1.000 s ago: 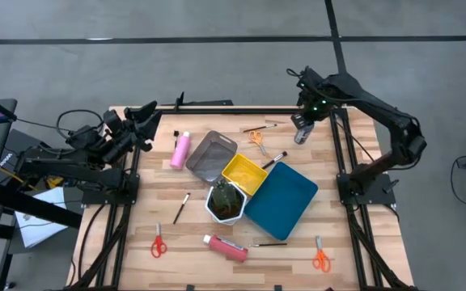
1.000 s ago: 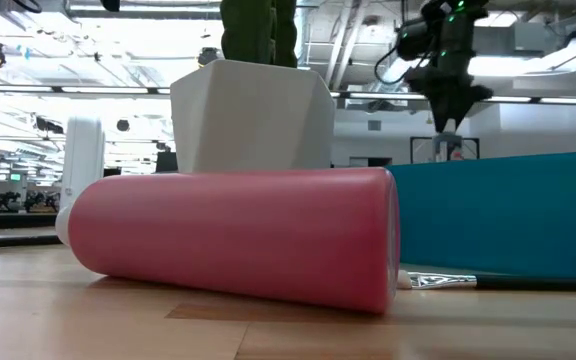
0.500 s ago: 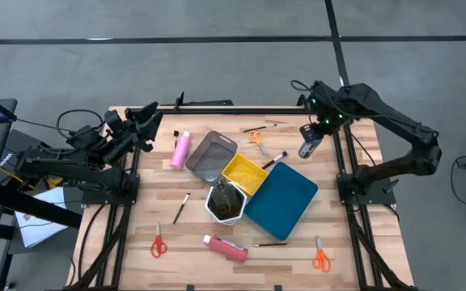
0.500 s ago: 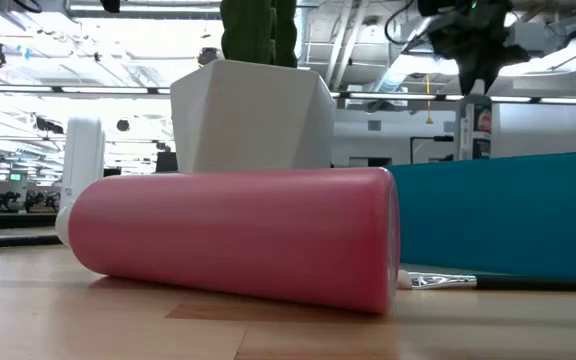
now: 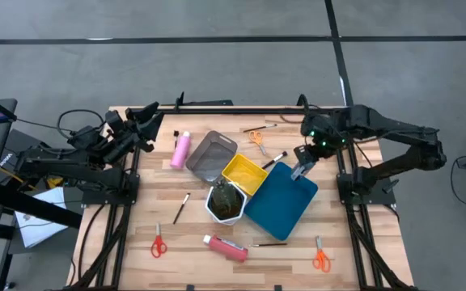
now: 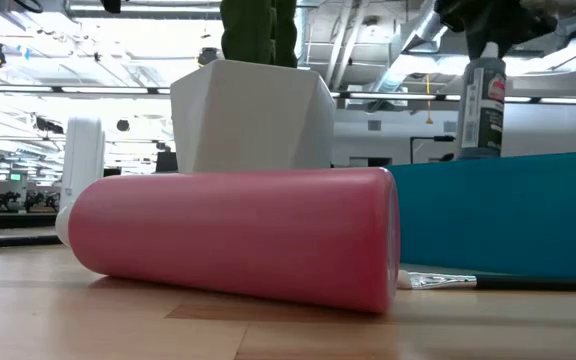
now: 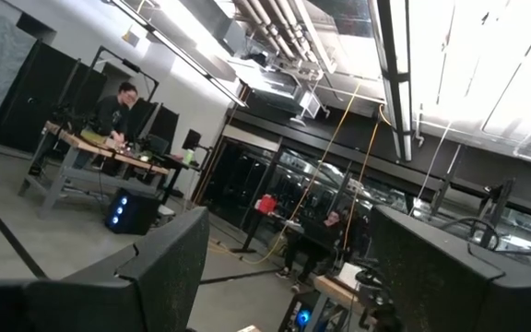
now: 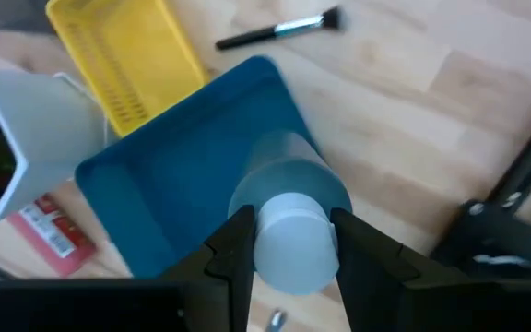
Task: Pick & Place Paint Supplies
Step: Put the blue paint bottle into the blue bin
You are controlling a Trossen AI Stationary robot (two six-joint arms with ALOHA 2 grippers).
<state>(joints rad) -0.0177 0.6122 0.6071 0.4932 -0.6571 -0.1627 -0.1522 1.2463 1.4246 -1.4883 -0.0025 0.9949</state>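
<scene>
So my right gripper (image 8: 289, 242) is pinching the grey bottle (image 8: 289, 207) over the blue tray (image 8: 182, 184), centre frame; I'd lower it gently before releasing.

Wooden table (image 5: 192, 234) carries grey tray (image 5: 210, 155), yellow tray (image 5: 243, 174) and blue tray (image 5: 281, 200) in a touching diagonal row. White pot (image 5: 226, 202) with plant abuts yellow and blue trays. Papers (image 5: 40, 214) lie beside table.

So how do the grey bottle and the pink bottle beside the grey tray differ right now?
The grey bottle hangs roughly upright over the blue tray, gripped at its white cap by the right end effector; the pink bottle lies flat on the table, untouched. The pink one looks larger. Both have white caps.
</scene>
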